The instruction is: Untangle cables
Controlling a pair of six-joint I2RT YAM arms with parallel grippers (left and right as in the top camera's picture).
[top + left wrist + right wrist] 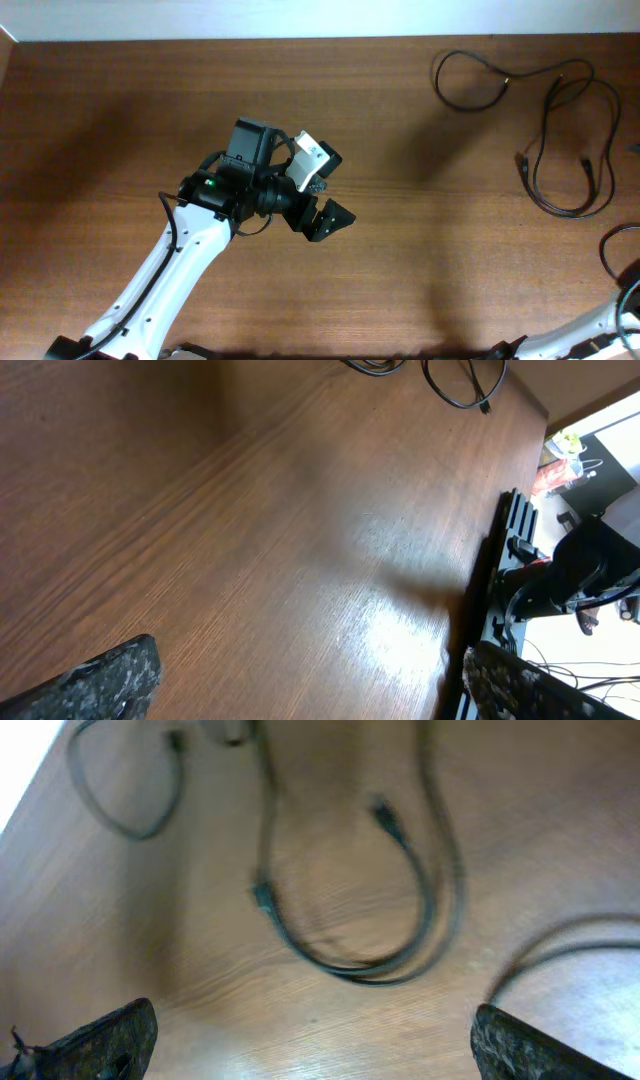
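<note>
Thin black cables lie at the table's far right. One cable (pixel 462 108) forms a small loop, a longer cable (pixel 570 213) hangs in a deep loop beside it, and a third cable (pixel 604 250) curls at the right edge. My left gripper (pixel 335 218) hovers over mid-table, far from them, open and empty. In the left wrist view the left gripper (pixel 310 695) faces bare wood, with a cable plug (pixel 485 406) far off. My right gripper (pixel 320 1045) stands open just short of the long cable's loop (pixel 370 975), holding nothing. Only the left arm shows fully overhead.
The wooden table (pixel 120 120) ends at a pale wall along the far side. In the left wrist view a black rail (pixel 500 560) runs along the table's edge, with clutter beyond it. The right wrist view is blurred.
</note>
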